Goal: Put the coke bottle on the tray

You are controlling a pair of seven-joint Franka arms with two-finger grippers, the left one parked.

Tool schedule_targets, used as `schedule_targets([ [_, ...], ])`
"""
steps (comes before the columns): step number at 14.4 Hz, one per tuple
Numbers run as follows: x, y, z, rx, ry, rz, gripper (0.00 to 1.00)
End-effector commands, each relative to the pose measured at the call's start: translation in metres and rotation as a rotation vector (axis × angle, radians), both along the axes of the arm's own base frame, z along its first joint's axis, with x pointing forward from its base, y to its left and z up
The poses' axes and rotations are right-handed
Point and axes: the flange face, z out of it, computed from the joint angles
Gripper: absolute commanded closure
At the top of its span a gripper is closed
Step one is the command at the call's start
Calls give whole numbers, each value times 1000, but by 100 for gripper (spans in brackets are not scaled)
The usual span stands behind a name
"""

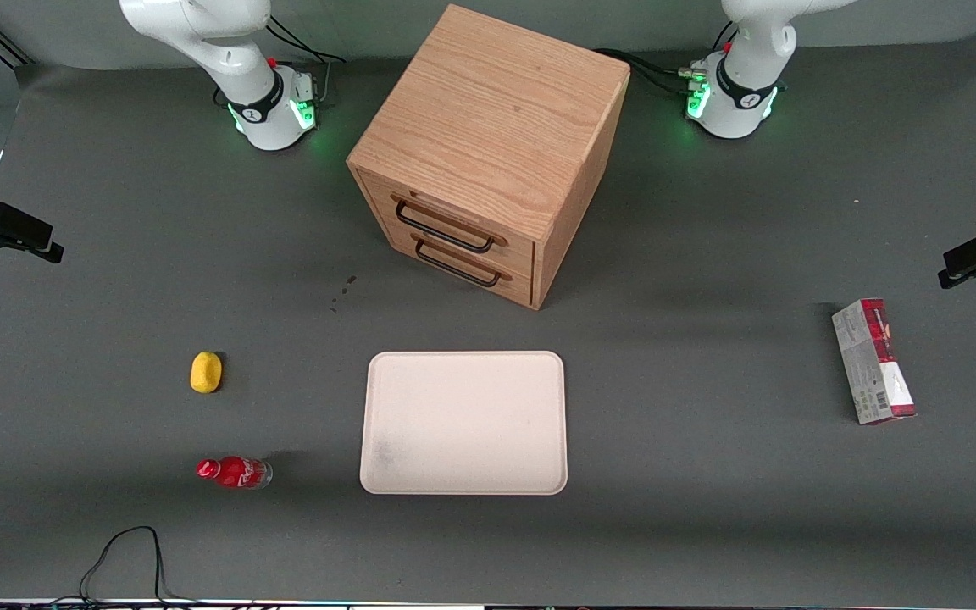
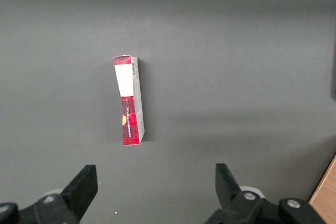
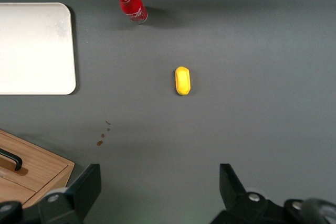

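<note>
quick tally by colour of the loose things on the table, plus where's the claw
Red: 2, the small clear plastic coke bottle with red cap and the red-and-grey carton
Yellow: 1, the yellow lump
Cream-pink: 1, the flat rectangular tray
Wood: 1, the wooden drawer cabinet
Total: 5
The claw is open, above the table at the far left in the front view.

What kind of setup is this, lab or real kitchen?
Most likely a robot lab bench: a grey mat-covered table with staged props, a coke bottle, a tray and a wooden drawer cabinet. The gripper hangs open above the table.
</note>
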Motion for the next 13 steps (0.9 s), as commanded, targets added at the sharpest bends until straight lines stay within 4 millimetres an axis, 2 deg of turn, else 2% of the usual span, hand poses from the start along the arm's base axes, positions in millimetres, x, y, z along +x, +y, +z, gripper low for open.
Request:
schedule_targets([
  [1, -3, 0, 5, -1, -14, 11, 0],
  [6, -1, 4, 5, -1, -14, 3, 0],
  [8, 8, 3, 1, -1, -11, 2, 0],
  [13, 71, 34, -15, 21, -47, 48, 0],
])
